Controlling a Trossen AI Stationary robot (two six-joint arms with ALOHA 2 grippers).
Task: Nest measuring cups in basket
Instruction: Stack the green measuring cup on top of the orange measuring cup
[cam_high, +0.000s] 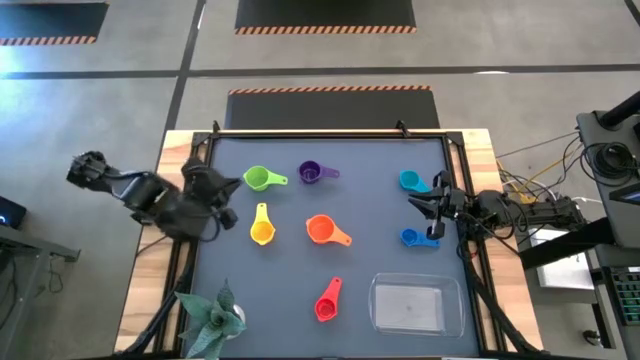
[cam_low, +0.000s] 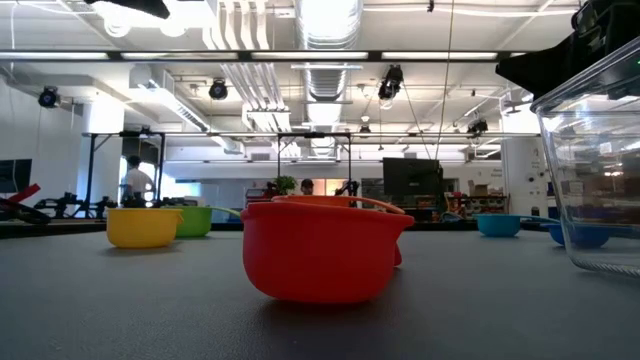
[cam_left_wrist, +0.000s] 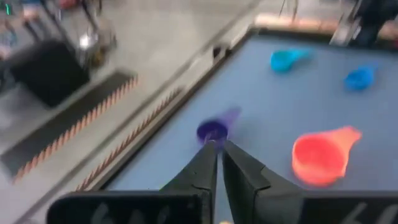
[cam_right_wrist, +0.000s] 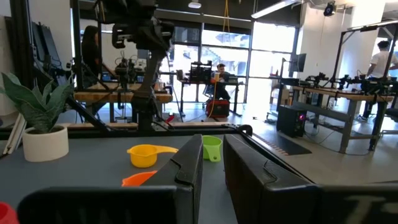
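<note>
Left fingers (cam_left_wrist: 219, 155) nearly closed, empty, purple cup (cam_left_wrist: 213, 130) just beyond, right fingers (cam_high: 433, 212) parted between cyan cup (cam_high: 410, 181) and blue cup (cam_high: 414, 238).

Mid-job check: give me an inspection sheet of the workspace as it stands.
Surface: dark mat on a wooden table.
Job's things: seven cups lie apart on the mat: green, purple, yellow, orange, red, cyan, blue; the basket holds none.
Clutter: potted plant at a mat corner.
Grippers: left gripper shut, beside the green cup; right gripper open, between cyan and blue.
Cables: bundle off the table's right edge.
Surroundings: lab benches, people in the background.
</note>
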